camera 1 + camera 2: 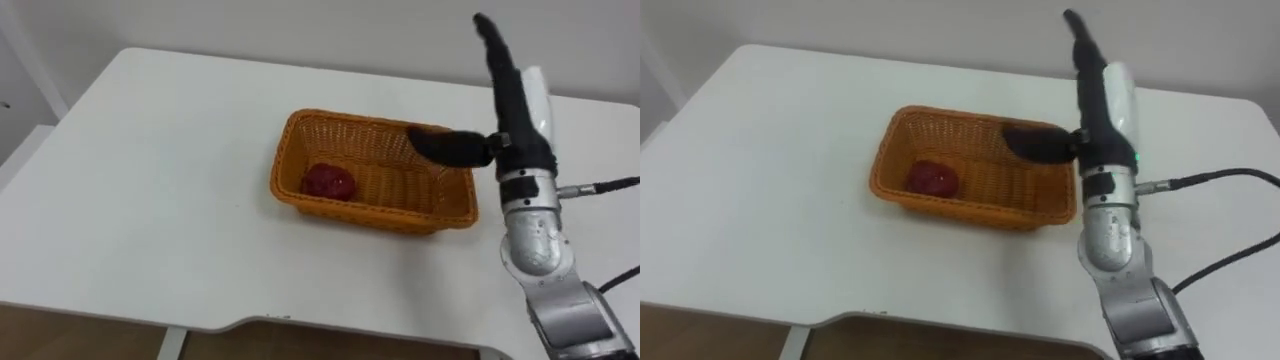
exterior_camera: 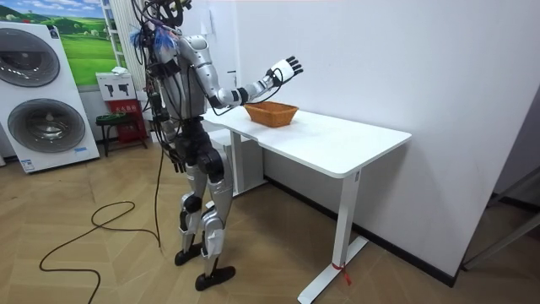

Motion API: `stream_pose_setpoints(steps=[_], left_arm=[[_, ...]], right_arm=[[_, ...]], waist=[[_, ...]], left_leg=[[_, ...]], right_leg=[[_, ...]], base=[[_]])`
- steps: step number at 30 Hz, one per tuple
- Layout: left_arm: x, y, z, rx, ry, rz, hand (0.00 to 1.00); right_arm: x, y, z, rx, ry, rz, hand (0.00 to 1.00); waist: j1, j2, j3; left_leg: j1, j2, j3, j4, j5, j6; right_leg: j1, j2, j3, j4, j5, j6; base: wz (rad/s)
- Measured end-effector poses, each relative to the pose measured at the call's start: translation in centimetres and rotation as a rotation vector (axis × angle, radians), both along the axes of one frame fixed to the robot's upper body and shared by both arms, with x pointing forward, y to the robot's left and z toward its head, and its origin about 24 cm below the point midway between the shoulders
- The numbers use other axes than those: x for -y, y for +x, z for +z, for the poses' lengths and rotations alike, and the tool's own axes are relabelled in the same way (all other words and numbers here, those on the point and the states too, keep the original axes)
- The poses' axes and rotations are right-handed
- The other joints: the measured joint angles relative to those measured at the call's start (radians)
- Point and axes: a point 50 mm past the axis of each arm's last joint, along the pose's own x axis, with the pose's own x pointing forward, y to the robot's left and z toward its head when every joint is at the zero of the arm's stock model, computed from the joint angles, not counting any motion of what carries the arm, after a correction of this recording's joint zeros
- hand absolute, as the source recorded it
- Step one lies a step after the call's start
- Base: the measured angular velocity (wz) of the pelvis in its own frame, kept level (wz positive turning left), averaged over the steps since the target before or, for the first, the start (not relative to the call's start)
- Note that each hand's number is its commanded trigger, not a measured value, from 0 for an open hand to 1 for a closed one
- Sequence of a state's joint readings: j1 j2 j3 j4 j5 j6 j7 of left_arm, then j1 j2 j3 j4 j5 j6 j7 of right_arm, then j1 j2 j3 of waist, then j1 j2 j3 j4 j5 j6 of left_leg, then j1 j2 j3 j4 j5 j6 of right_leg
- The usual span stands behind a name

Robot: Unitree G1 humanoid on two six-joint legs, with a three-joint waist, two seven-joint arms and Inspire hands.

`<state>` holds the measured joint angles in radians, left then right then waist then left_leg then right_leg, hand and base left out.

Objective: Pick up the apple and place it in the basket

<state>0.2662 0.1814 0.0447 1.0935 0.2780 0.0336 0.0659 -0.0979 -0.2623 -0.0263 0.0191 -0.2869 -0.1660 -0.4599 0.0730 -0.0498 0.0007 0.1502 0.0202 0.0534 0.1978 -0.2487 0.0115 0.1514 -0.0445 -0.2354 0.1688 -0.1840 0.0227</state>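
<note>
A dark red apple (image 1: 330, 182) (image 1: 932, 178) lies inside the orange wicker basket (image 1: 300, 140) (image 1: 895, 135), near its left end. My right hand (image 1: 510, 95) (image 1: 1095, 85) is raised above the basket's right end, open, fingers straight up and thumb stretched out over the basket's right side. Nothing is in the hand. In the room view the right hand (image 2: 283, 71) is lifted above the basket (image 2: 271, 113) on the white table (image 2: 337, 143).
The white table (image 1: 150, 180) stretches wide to the left of the basket and ends in a front edge close to me. In the room view I stand at the table's end, with washing machines (image 2: 42, 93) behind and a wall beyond the table.
</note>
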Motion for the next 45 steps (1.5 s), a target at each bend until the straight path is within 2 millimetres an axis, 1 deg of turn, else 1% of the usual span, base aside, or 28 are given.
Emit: stream_pose_setpoints(steps=[1,3,5,7,8,9,10,12,13,15,17,19,21,22,24,25,26,27,28,30,31,33,34,35,38,40,42,45], left_arm=[[0.0,-0.3,0.0,-0.005,0.003,0.004,0.0],[-0.2,-1.2,0.0,-0.024,0.011,0.023,0.0],[-0.3,-1.4,0.1,-0.025,0.016,0.039,0.0],[-0.5,-1.9,0.2,-0.03,0.021,0.061,0.0],[-0.6,-2.3,0.2,-0.033,0.025,0.08,0.0],[-0.8,-2.4,0.3,-0.033,0.029,0.091,0.0],[-0.8,-2.7,0.3,-0.038,0.031,0.096,0.0],[-1.0,-3.1,0.4,-0.05,0.039,0.111,0.0],[-1.0,-3.1,0.4,-0.049,0.041,0.115,0.0],[-1.3,-2.9,0.5,-0.037,0.058,0.127,0.0],[-1.4,-2.5,0.6,-0.017,0.079,0.127,0.0],[-1.6,-2.3,0.7,-0.009,0.09,0.13,0.0],[-1.8,-2.1,0.8,-0.002,0.101,0.144,0.0],[-1.8,-2.1,0.8,-0.005,0.103,0.148,0.0],[-1.8,-2.1,0.9,-0.01,0.107,0.155,0.0],[-1.9,-2.1,0.9,-0.011,0.108,0.156,0.0],[-1.9,-2.2,0.9,-0.017,0.109,0.158,0.0],[-1.9,-2.2,0.9,-0.017,0.111,0.164,0.0],[-1.8,-2.2,0.9,-0.016,0.112,0.165,0.0],[-1.5,-2.0,0.7,-0.011,0.108,0.17,0.0],[-1.4,-2.1,0.7,-0.013,0.105,0.171,0.0],[-1.1,-1.7,0.5,-0.003,0.095,0.195,0.0],[-1.0,-1.7,0.5,-0.003,0.093,0.196,0.0],[-1.0,-1.7,0.5,-0.003,0.091,0.196,0.0],[-0.8,-2.0,0.5,-0.008,0.086,0.206,0.0],[-0.7,-1.9,0.4,-0.007,0.083,0.205,0.0],[-0.7,-1.9,0.4,-0.014,0.081,0.206,0.0],[-0.4,-1.5,0.2,-0.021,0.072,0.191,0.0]], right_arm=[[0.6,-0.2,0.2,0.023,0.012,-0.034,0.0],[2.9,-0.8,0.9,0.101,0.094,-0.155,0.0],[4.7,-1.5,1.2,0.147,0.144,-0.249,0.0],[6.7,-2.7,0.9,0.166,0.174,-0.359,0.0],[8.1,-3.7,0.5,0.176,0.203,-0.443,0.0],[9.4,-4.4,0.1,0.182,0.224,-0.524,0.0],[10.0,-4.9,-0.2,0.179,0.234,-0.563,0.0],[12.2,-6.7,-1.9,0.147,0.293,-0.713,0.0],[12.6,-7.2,-2.3,0.136,0.307,-0.753,0.0],[14.3,-9.4,-4.2,0.087,0.37,-0.891,0.0],[15.2,-11.0,-5.4,0.05,0.406,-0.991,0.0],[15.7,-11.9,-6.5,0.014,0.444,-1.064,0.0],[16.2,-13.1,-8.7,-0.076,0.486,-1.144,0.0],[16.3,-13.5,-9.4,-0.104,0.503,-1.165,0.0],[16.4,-15.7,-12.1,-0.225,0.583,-1.255,0.0],[16.3,-16.4,-12.8,-0.256,0.6,-1.277,0.0],[16.1,-17.7,-14.3,-0.331,0.628,-1.324,0.0],[15.5,-19.3,-16.1,-0.427,0.661,-1.372,0.0],[15.1,-20.0,-16.9,-0.474,0.682,-1.391,0.0],[13.1,-22.3,-19.8,-0.652,0.757,-1.42,0.0],[12.6,-22.9,-20.4,-0.694,0.776,-1.426,0.0],[10.7,-24.5,-22.2,-0.82,0.847,-1.437,0.0],[10.3,-24.7,-22.4,-0.843,0.856,-1.428,0.0],[9.6,-24.9,-23.0,-0.896,0.861,-1.394,0.0],[8.3,-25.9,-24.1,-1.077,0.821,-1.263,0.0],[7.7,-26.3,-24.5,-1.188,0.752,-1.152,0.0],[6.8,-26.1,-25.0,-1.339,0.634,-0.973,0.0],[5.6,-25.8,-25.7,-1.434,0.606,-0.821,0.0]], waist=[[-0.004,0.0,-0.0002],[-0.023,0.0,0.0007],[-0.043,-0.001,-0.0005],[-0.048,-0.001,-0.0004],[-0.059,-0.002,-0.0033],[-0.076,-0.002,-0.0036],[-0.081,-0.002,-0.004],[-0.105,-0.005,-0.0044],[-0.108,-0.007,-0.0044],[-0.127,-0.013,-0.0052],[-0.132,-0.014,-0.01],[-0.133,-0.01,-0.0101],[-0.15,-0.01,-0.0098],[-0.152,-0.009,-0.009],[-0.154,-0.005,-0.0071],[-0.153,-0.003,-0.0065],[-0.153,-0.002,-0.0066],[-0.148,-0.001,-0.0066],[-0.148,0.001,-0.0059],[-0.147,0.007,-0.0074],[-0.144,0.009,-0.0073],[-0.119,0.021,-0.0062],[-0.117,0.024,-0.0059],[-0.119,0.03,-0.0027],[-0.115,0.028,-0.0029],[-0.101,0.028,-0.0023],[-0.08,0.027,-0.0021],[-0.052,0.031,0.0005]], left_leg=[[0.003,0.0,0.0,0.0,0.0,0.0],[0.007,0.0,0.002,-0.001,0.0,0.0],[-0.001,0.001,0.005,0.0,0.0,0.0],[-0.003,0.004,0.018,-0.002,0.0,0.0],[-0.003,0.004,0.02,-0.006,0.0,-0.001],[-0.003,0.004,0.021,-0.008,0.0,-0.001],[-0.003,0.004,0.025,-0.008,0.0,-0.001],[-0.005,0.004,0.031,-0.01,0.0,-0.001],[-0.006,0.004,0.035,-0.011,0.0,-0.001],[-0.01,0.003,0.04,-0.011,0.0,0.0],[-0.018,0.004,0.048,-0.01,0.0,0.0],[-0.018,0.005,0.058,-0.009,0.0,0.0],[-0.017,0.005,0.059,-0.008,0.0,0.0],[-0.016,0.005,0.059,-0.008,0.0,0.0],[-0.017,0.006,0.058,-0.017,0.0,0.0],[-0.018,0.006,0.058,-0.018,0.0,0.0],[-0.018,0.007,0.059,-0.016,0.0,0.0],[-0.018,0.007,0.057,-0.015,0.0,0.0],[-0.018,0.007,0.057,-0.015,0.0,0.0],[-0.016,0.007,0.057,-0.015,0.0,0.0],[-0.015,0.007,0.058,-0.016,0.0,0.0],[-0.002,0.008,0.076,-0.022,0.0,0.0],[0.0,0.008,0.077,-0.024,0.0,0.0],[0.001,0.007,0.077,-0.025,0.0,0.0],[0.002,0.005,0.074,-0.027,0.0,0.0],[0.001,0.005,0.076,-0.029,0.0,0.0],[0.002,0.006,0.076,-0.029,0.0,0.0],[0.012,0.006,0.074,-0.031,0.0,0.0]], right_leg=[[0.003,0.0,0.002,0.0,0.0,0.0],[0.004,0.0,0.01,0.0,0.0,0.0],[-0.011,0.001,0.012,0.001,0.0,0.0],[-0.015,0.004,0.02,0.004,0.0,0.0],[-0.017,0.005,0.023,0.004,0.0,0.0],[-0.019,0.005,0.028,0.006,0.0,0.0],[-0.02,0.006,0.033,0.008,0.0,0.0],[-0.028,0.006,0.042,0.019,0.0,0.0],[-0.032,0.006,0.045,0.019,0.0,0.0],[-0.039,0.005,0.048,0.02,0.0,0.0],[-0.052,0.006,0.056,0.024,0.0,0.0],[-0.061,0.007,0.071,0.035,0.0,0.0],[-0.059,0.007,0.07,0.034,0.0,0.0],[-0.057,0.007,0.069,0.034,0.0,0.0],[-0.058,0.006,0.069,0.034,0.0,0.0],[-0.061,0.007,0.071,0.034,0.0,0.0],[-0.062,0.007,0.07,0.036,0.0,-0.001],[-0.059,0.008,0.07,0.035,0.0,-0.001],[-0.057,0.008,0.069,0.034,0.0,-0.001],[-0.056,0.008,0.071,0.032,0.0,-0.001],[-0.055,0.008,0.072,0.032,0.0,-0.001],[-0.055,0.011,0.095,0.034,0.0,-0.001],[-0.055,0.011,0.095,0.034,0.0,-0.001],[-0.055,0.011,0.094,0.033,0.0,-0.001],[-0.05,0.009,0.089,0.028,-0.001,0.0],[-0.051,0.01,0.091,0.022,-0.001,0.0],[-0.05,0.013,0.095,0.015,0.0,0.001],[-0.039,0.012,0.093,0.012,0.001,0.001]], base=[[0.0],[-0.05],[-0.07],[-0.14],[-0.06],[-0.07],[-0.11],[-0.14],[-0.11],[-0.08],[-0.14],[-0.18],[-0.02],[0.05],[0.0],[0.0],[0.0],[0.0],[0.0],[0.0],[-0.06],[-0.2],[-0.17],[0.0],[0.03],[0.0],[0.0],[0.01]])
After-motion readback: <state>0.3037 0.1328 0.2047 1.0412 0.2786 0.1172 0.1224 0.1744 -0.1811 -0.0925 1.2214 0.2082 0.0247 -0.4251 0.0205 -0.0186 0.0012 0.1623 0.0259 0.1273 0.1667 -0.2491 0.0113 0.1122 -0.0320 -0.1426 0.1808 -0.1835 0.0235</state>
